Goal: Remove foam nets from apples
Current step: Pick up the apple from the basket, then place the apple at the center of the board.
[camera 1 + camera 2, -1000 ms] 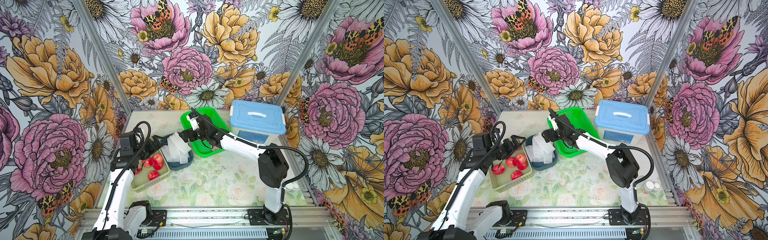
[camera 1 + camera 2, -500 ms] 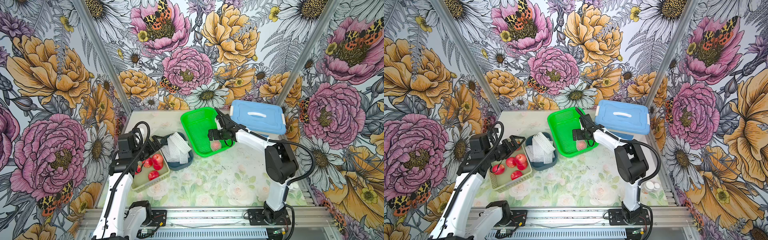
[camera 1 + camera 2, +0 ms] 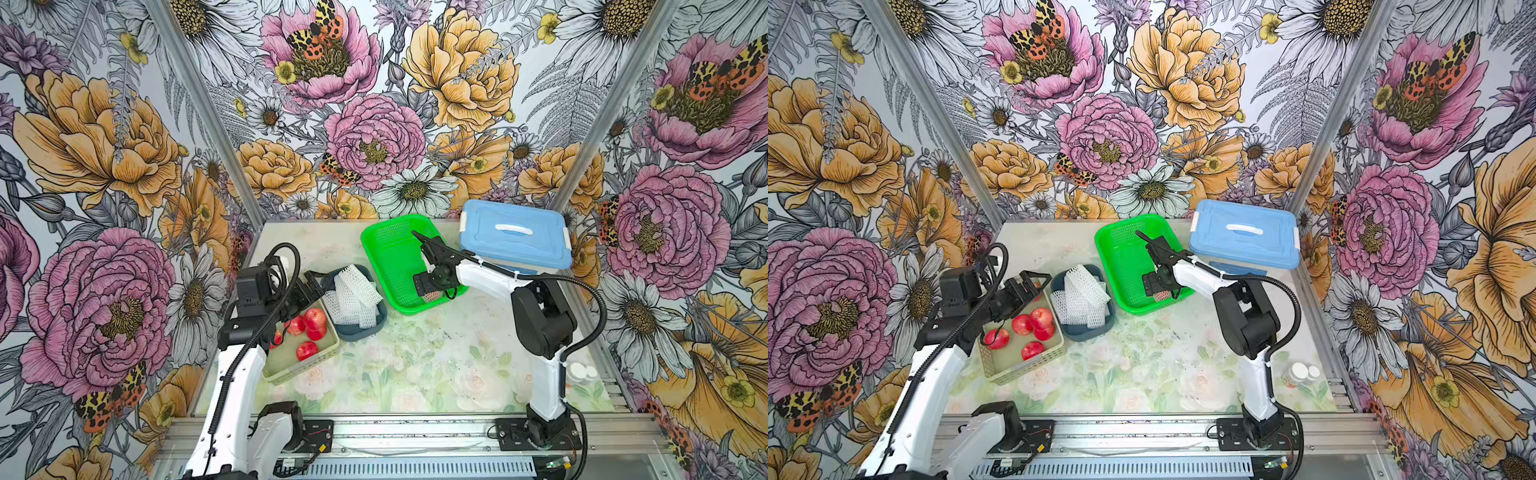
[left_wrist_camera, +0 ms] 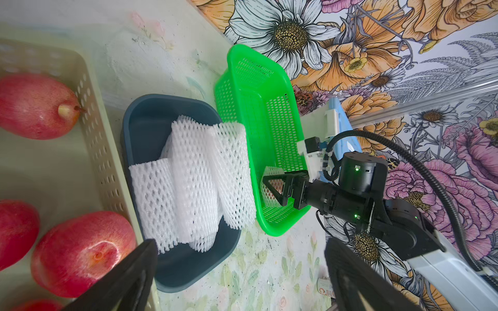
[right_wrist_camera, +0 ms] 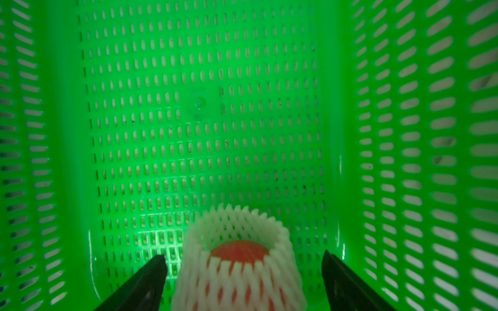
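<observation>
The foam net (image 5: 237, 229), still on its apple (image 5: 238, 250) in the green basket (image 5: 199, 102), now sits between the right gripper's (image 5: 244, 257) spread, untouching fingers (image 5: 145, 282), freshly arrived; grasping seems next. Left gripper (image 4: 239, 242) waits, jaws apart.

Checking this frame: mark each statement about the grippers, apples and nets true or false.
1. The right gripper stands open around a netted apple in the green basket. True.
2. The apples in the beige basket wear no nets. True.
3. The dark blue bin holds bare fruit. False: it holds empty foam nets.
4. The left gripper is shut on a net. False: it is open and holds nothing.
5. The light blue box has its lid off. False: the lid is on.
</observation>
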